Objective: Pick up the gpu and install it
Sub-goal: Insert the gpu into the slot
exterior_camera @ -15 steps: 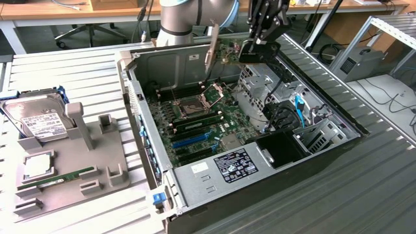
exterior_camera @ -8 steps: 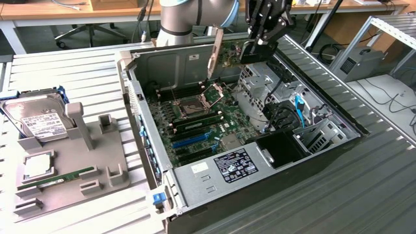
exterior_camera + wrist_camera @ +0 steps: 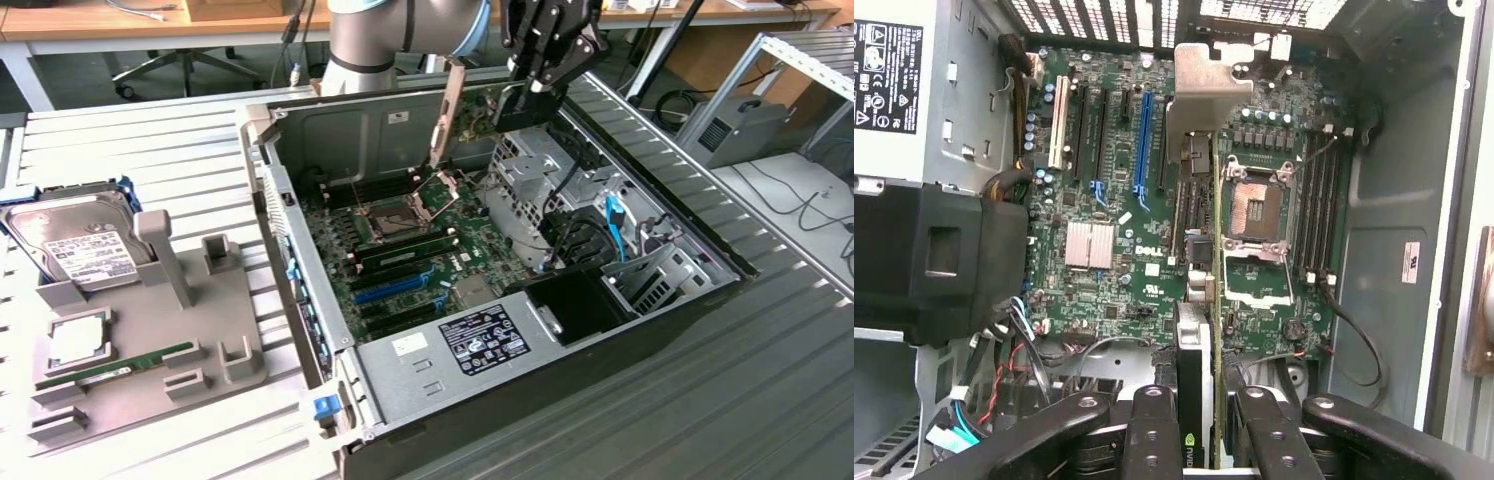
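Gripper (image 3: pixel 1199 425) tight on the gpu (image 3: pixel 1192 350), above the motherboard (image 3: pixel 1104 290).

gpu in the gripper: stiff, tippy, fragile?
Likely stiff: the gpu runs straight out to its bracket. Probably apt to pivot, since the gripper clamps one end. Thin board, so likely fragile under side loads.

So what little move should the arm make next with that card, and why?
Probably a small sideways shift toward the blue slot. The gripper is shut on the gpu above the motherboard, and in the wrist view the card seems to sit between that slot and the processor socket, rather than over it.
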